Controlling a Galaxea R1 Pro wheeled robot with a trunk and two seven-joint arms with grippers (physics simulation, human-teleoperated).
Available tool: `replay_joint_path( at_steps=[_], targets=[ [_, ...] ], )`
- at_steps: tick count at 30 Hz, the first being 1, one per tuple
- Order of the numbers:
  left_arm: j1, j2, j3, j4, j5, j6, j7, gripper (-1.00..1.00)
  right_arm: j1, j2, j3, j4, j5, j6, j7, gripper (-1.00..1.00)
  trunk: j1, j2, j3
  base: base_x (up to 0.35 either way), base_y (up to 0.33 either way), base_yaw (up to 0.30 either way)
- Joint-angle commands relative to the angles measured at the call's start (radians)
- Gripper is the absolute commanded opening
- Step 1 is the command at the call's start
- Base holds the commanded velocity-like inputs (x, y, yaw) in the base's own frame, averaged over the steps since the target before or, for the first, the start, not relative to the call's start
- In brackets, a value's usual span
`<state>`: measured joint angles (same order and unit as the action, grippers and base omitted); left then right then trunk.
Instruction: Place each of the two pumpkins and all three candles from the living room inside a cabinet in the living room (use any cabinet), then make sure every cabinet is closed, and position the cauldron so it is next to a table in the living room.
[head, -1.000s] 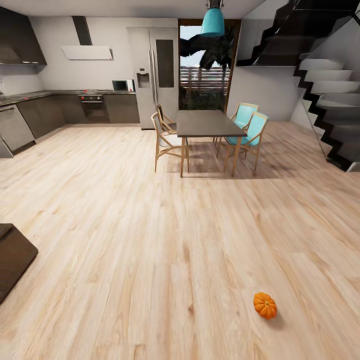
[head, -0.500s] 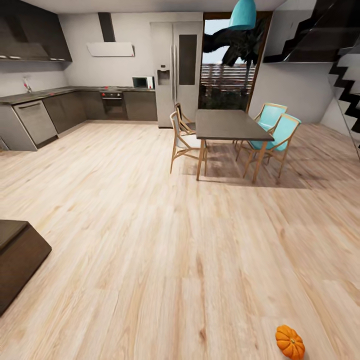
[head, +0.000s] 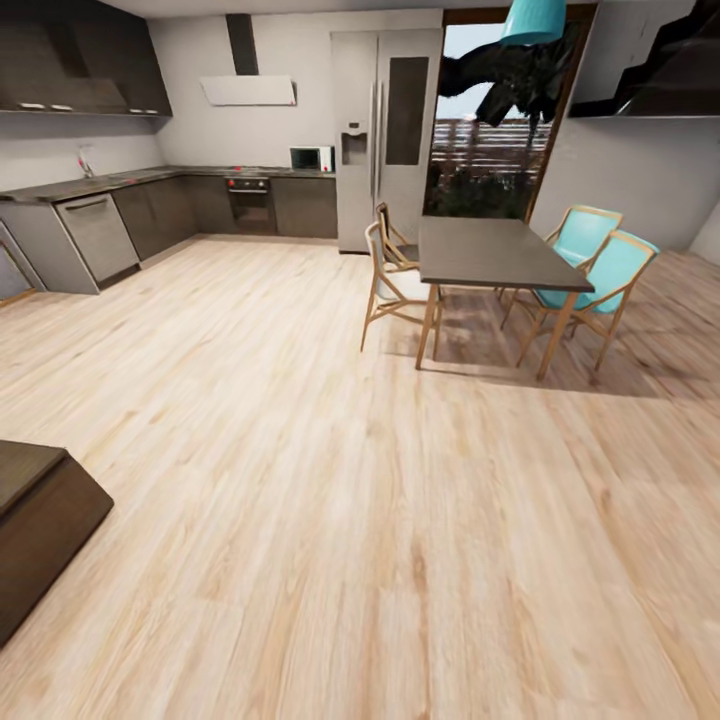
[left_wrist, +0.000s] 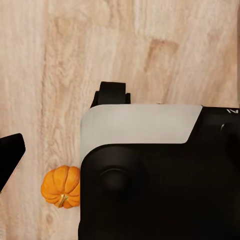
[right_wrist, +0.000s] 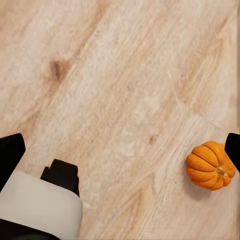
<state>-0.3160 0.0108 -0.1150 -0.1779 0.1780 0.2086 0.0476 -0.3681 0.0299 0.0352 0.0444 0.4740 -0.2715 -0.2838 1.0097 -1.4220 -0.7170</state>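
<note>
An open-plan room of pale plank floor (head: 330, 500) spreads before the robot's head camera, with a dark dining table (head: 490, 252) standing at about 1 o'clock, two wooden chairs (head: 392, 280) on its near-left side and two turquoise chairs (head: 600, 275) on its far-right side. At 11 o'clock runs an L-shaped kitchen counter (head: 120, 185) with an oven (head: 250, 205), a microwave (head: 310, 158) and a range hood (head: 248, 90) above; a tall steel refrigerator (head: 385, 130) stands at 12 o'clock beside a glazed doorway, and a teal pendant lamp (head: 532, 20) hangs at the top edge. The corner of a low dark-brown cabinet (head: 40, 530) juts into the frame at 8 o'clock. A small orange pumpkin (left_wrist: 61, 186) lies on the wood floor in the left wrist view, just beside the robot's black-and-white base (left_wrist: 150, 165); a pumpkin (right_wrist: 210, 165) also lies on bare planks in the right wrist view, well apart from the base's corner (right_wrist: 40, 207). Of the left gripper, one dark fingertip (left_wrist: 10, 157) shows at the frame's edge; of the right gripper, dark fingertips (right_wrist: 10, 152) show at both edges, spread wide with nothing between them. Whether the left gripper is open or closed cannot be told.
</note>
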Motion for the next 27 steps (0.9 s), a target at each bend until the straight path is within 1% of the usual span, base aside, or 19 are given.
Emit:
replay_joint_path(
  at_steps=[1, 5, 12, 27],
  targets=[
    [0.000, 0.000, 0.000, 0.000, 0.000, 0.000, 0.000, 1.00, 0.000, -0.001, 0.000, 0.000, 0.000, 0.000, 0.000, 1.00, 0.000, 0.000, 0.000, 0.334, 0.000, 0.009],
    [0.000, 0.000, 0.000, 0.000, 0.000, 0.000, 0.000, 1.00, 0.000, -0.004, 0.000, 0.000, 0.002, 0.002, 0.000, 1.00, 0.000, 0.000, 0.000, 0.334, 0.000, 0.001],
    [0.000, 0.000, 0.000, 0.000, 0.000, 0.000, 0.000, 1.00, 0.000, 0.000, 0.000, 0.000, 0.002, 0.000, 0.000, 1.00, 0.000, 0.000, 0.000, 0.334, 0.000, -0.002],
    [0.000, 0.000, 0.000, 0.000, 0.000, 0.000, 0.000, 1.00, 0.000, -0.001, 0.000, 0.000, 0.002, 0.000, 0.000, 1.00, 0.000, 0.000, 0.015, 0.334, 0.000, -0.169]
  ],
)
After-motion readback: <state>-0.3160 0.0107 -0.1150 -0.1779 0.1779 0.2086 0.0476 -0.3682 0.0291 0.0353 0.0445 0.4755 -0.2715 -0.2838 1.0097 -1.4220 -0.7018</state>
